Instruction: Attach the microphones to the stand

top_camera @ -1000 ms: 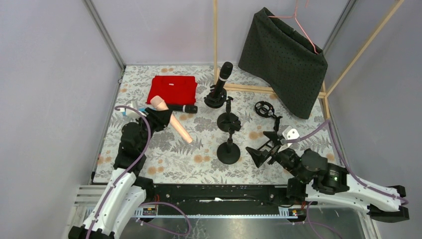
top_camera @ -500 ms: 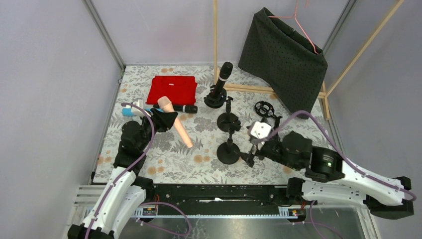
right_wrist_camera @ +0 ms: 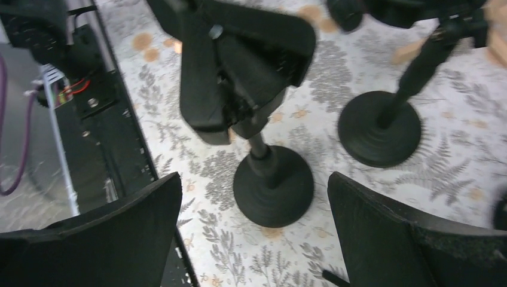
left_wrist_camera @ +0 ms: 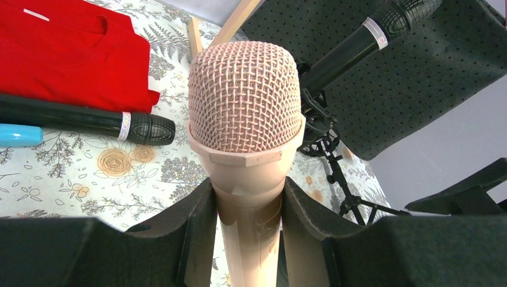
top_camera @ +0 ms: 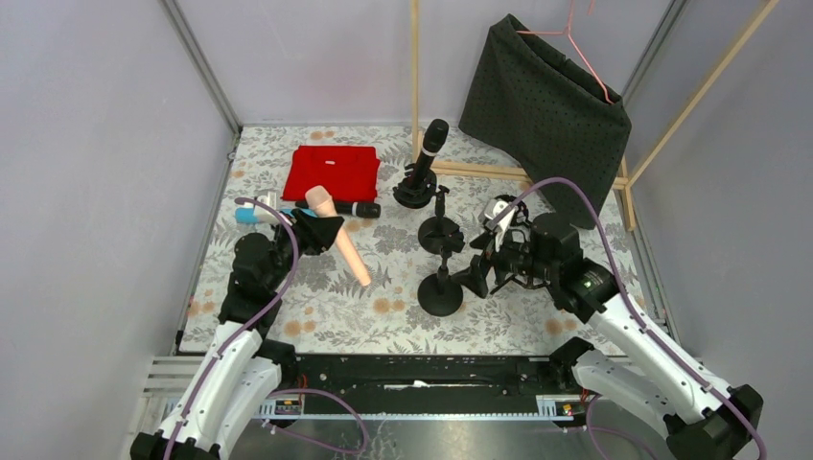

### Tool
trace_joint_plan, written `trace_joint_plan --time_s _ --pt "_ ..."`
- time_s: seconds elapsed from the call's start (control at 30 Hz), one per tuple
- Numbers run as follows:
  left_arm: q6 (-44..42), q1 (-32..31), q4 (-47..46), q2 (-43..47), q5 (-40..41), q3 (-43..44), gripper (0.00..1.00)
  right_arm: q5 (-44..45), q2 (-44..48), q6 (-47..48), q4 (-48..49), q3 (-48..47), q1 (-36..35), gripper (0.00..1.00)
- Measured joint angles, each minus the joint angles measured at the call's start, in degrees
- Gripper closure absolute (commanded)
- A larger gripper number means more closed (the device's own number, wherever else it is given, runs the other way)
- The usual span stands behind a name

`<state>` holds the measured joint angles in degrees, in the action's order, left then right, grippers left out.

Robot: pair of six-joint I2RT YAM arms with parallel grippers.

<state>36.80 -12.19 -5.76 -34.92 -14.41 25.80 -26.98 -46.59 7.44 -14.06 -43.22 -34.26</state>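
1: Two changes vs. a sec ago were flagged. What's been moved?

2: The right arm point(top_camera: 614, 316) has been swung in from the table's point(top_camera: 383, 326) near right corner toward the centre. The right gripper point(right_wrist_camera: 254, 179) is now set at the near stand point(top_camera: 441, 292), jaws spread wide, nothing held. In the wrist view the stand's base is seen between the fingers, apart from both. The peach-pink mic point(left_wrist_camera: 244, 101) has been shifted slightly right along w/ the left gripper point(left_wrist_camera: 248, 239).

1: Left gripper's state?

2: It is clamped narrow on the peach-pink mic's handle, just below the head. The mic is held tilted over the table's left half, head toward the far edge, tail toward the near edge.

1: And the other mics?

2: One black mic point(top_camera: 429, 144) is seated tilted in the far stand point(top_camera: 414, 192), toward the far edge, approx. centre. The 2nd black mic point(top_camera: 347, 208) is laid flat just beside the red cloth's point(top_camera: 331, 172) near edge. The light blue mic point(top_camera: 251, 216) is laid by the left edge. The mid stand point(top_camera: 441, 233) is placed between the far and near ones.

1: Any writing?

2: A white band point(left_wrist_camera: 373, 33) w/ a small mark is seen on the seated black mic, and another on the laid one. Both are too small to be read. A white tag point(left_wrist_camera: 36, 15) is seen on the red cloth, but no text can be made out.
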Motion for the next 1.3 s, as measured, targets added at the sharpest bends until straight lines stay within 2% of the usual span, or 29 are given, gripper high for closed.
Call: trace_joint_plan --time_s 0.07,0.23,0.4,0.6,0.8,0.9,1.03,1.17,1.3 --pt "-0.2 0.0 0.0 -0.1 -0.2 0.0 1.0 -4.7 0.4 -0.9 3.9 3.7 0.4 0.06" --pt "-0.4 0.0 0.0 -0.1 -0.4 0.0 1.0 -9.1 0.9 -1.8 12.6 7.9 0.7 0.08" --pt "-0.4 0.0 0.0 -0.1 -0.4 0.0 1.0 -12.7 -0.7 -2.6 21.7 10.7 1.3 0.15" --pt "-0.6 0.0 0.0 -0.1 -0.4 0.0 1.0 -16.1 -5.4 -3.2 30.2 10.9 1.7 0.29" --pt "-1.0 0.0 0.0 -0.1 -0.4 0.0 1.0 -19.7 -9.4 -4.5 36.3 11.2 1.8 0.51" --pt "-1.0 0.0 0.0 -0.1 -0.4 0.0 1.0 -20.3 -9.7 -5.0 38.3 11.8 1.8 0.65" --pt "-1.0 0.0 0.0 -0.4 -0.4 0.0 1.0 -20.5 -9.5 -4.9 40.8 12.9 2.0 0.77" --pt "-1.0 -0.1 0.1 -0.9 -0.4 0.0 1.0 -20.8 -8.9 -5.2 41.2 13.5 2.0 0.98" --pt "-1.0 -0.1 0.1 -0.9 -0.4 0.0 1.0 -20.6 -8.8 -5.6 41.2 13.6 2.0 1.0"
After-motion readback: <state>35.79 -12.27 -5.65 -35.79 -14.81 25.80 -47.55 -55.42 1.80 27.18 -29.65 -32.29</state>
